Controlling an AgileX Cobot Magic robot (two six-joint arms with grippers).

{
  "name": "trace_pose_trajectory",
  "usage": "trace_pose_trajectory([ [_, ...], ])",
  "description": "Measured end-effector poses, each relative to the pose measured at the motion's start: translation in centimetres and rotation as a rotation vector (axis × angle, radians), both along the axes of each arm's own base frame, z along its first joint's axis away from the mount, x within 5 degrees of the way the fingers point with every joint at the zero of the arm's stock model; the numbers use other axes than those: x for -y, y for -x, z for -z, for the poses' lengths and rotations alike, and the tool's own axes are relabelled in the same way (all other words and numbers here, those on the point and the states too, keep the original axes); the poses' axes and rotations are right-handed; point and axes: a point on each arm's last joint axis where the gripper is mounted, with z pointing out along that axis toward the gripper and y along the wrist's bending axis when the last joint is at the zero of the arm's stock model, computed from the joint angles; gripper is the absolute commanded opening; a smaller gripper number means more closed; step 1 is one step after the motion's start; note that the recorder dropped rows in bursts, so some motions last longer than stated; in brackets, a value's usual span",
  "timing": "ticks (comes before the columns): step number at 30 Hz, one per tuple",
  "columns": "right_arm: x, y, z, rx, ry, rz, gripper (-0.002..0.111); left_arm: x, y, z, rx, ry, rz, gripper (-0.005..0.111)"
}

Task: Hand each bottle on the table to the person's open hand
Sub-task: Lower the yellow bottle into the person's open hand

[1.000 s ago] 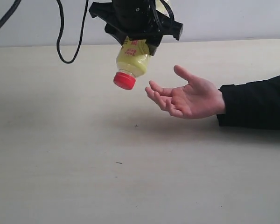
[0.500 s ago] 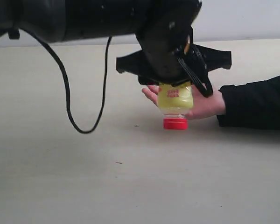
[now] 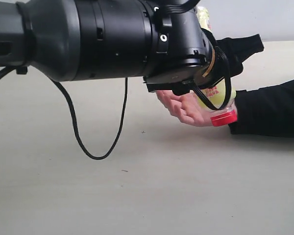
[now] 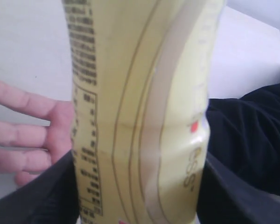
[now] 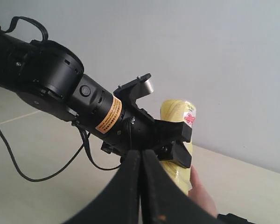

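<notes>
My left gripper [image 3: 216, 83] is shut on the yellow bottle [image 3: 219, 98], which hangs tilted with its red cap [image 3: 223, 117] pointing down. The bottle sits right over the palm of the person's open hand [image 3: 183, 108], near the wrist; I cannot tell if it touches. In the left wrist view the yellow bottle [image 4: 140, 112] fills the frame between the dark fingers [image 4: 37, 196], with the hand [image 4: 28, 135] behind it. My right gripper [image 5: 141, 156] is shut and empty, raised and facing the left arm [image 5: 84, 102] and the bottle [image 5: 177, 112]. The other bottles are out of view.
The pale wood-grain table [image 3: 137, 196] spreads below. The person's black sleeve [image 3: 269, 110] lies on it at the right. A black cable [image 3: 95, 147] loops down from the left arm, whose thick body [image 3: 88, 39] blocks the upper part of the exterior view.
The left arm has carried the yellow bottle from above and left of the hand down and right, over the palm. The arm now fills the upper exterior view. The hand has stayed put.
</notes>
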Motion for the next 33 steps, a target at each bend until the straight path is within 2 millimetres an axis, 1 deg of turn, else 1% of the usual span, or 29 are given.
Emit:
trace_pose_trajectory([
  [2, 0.0, 0.0, 0.0, 0.000, 0.000, 0.000, 0.000, 0.2, -0.1, 0.3, 0.008, -0.015, 0.029, 0.002],
  [5, 0.0, 0.0, 0.0, 0.000, 0.000, 0.000, 0.000, 0.7, -0.2, 1.0, 0.046, -0.069, 0.126, 0.002],
  [7, 0.0, 0.0, 0.0, 0.000, 0.000, 0.000, 0.000, 0.9, -0.1, 1.0, 0.066, -0.094, 0.170, 0.002],
  [9, 0.0, 0.0, 0.0, 0.000, 0.000, 0.000, 0.000, 0.9, 0.0, 1.1, 0.028, -0.062, 0.155, 0.000],
  [11, 0.0, 0.0, 0.0, 0.000, 0.000, 0.000, 0.000, 0.6, -0.2, 1.3, -0.044, -0.001, 0.111, 0.000],
  [15, 0.0, 0.0, 0.0, 0.000, 0.000, 0.000, 0.000, -0.6, -1.4, 1.7, -0.147, 0.050, 0.071, 0.000],
  [18, 0.0, 0.0, 0.0, 0.000, 0.000, 0.000, 0.000, -1.4, -2.0, 1.9, -0.181, 0.054, 0.050, 0.000],
  [22, 0.0, 0.0, 0.0, 0.000, 0.000, 0.000, 0.000, -1.7, -2.5, 2.2, -0.192, 0.051, 0.041, 0.000],
  [28, 0.0, 0.0, 0.0, 0.000, 0.000, 0.000, 0.000, -1.6, -2.7, 3.4, -0.202, 0.021, 0.057, 0.000],
  [33, 0.0, 0.0, 0.0, 0.000, 0.000, 0.000, 0.000, -1.1, -3.0, 5.2, -0.226, 0.023, 0.055, 0.000],
])
